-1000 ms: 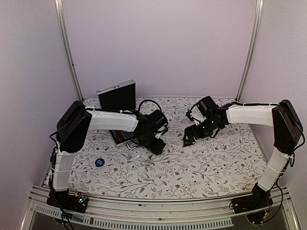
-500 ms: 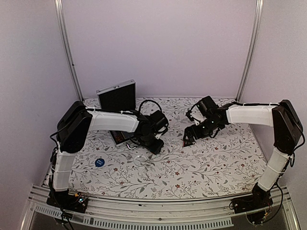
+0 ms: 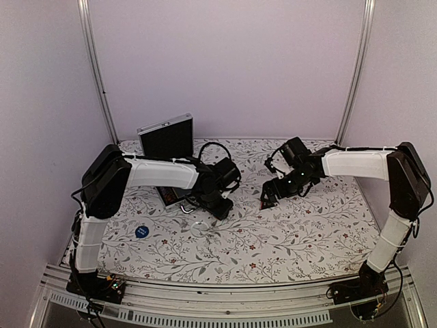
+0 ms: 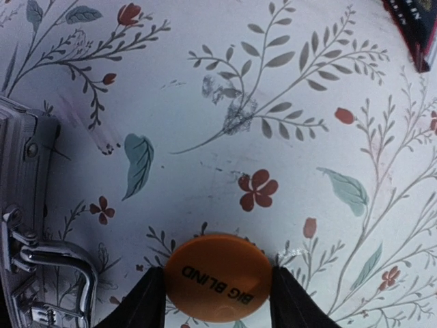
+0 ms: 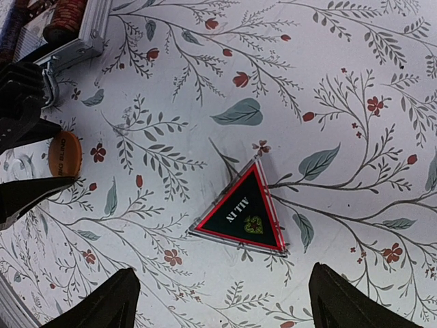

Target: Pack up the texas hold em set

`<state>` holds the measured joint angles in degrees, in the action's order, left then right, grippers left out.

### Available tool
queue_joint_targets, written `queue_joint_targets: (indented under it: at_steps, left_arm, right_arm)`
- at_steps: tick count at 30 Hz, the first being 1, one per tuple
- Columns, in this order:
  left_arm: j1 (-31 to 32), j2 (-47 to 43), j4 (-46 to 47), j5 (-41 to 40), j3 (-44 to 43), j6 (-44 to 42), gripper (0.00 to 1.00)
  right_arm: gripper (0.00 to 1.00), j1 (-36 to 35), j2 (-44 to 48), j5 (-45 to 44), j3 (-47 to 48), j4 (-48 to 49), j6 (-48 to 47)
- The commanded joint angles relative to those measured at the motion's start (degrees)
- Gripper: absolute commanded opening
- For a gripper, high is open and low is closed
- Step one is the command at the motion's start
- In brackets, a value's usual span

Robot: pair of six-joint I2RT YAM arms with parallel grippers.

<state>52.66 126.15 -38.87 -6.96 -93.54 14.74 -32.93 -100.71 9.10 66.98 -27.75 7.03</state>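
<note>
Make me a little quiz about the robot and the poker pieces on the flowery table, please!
1. True or false: the triangular token has the words ALL IN on it.
2. Pick one: what sits between the fingers of the left hand? A) a card deck B) the orange round token marked BIG BLIND C) a red die
3. Fill the gap: the right hand hangs above the triangular token with its fingers wide ____.

Key: 1 true. 2 B. 3 open.
</note>
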Motion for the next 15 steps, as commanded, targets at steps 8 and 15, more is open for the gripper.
queue_joint_targets:
  at_steps: [8,15]
  left_arm:
    - [0.3,-2.6,-2.0,-0.3,-1.9,-1.2,0.5]
    - [-0.4,-4.4,-1.1,1.7,-1.5,-1.2,0.5]
  right_arm:
    - [0.9,0.6,-1.4,0.0,0.1,1.2,-0.3]
    - [0.9,0.7,-1.6,0.2,0.1,1.4,-0.3]
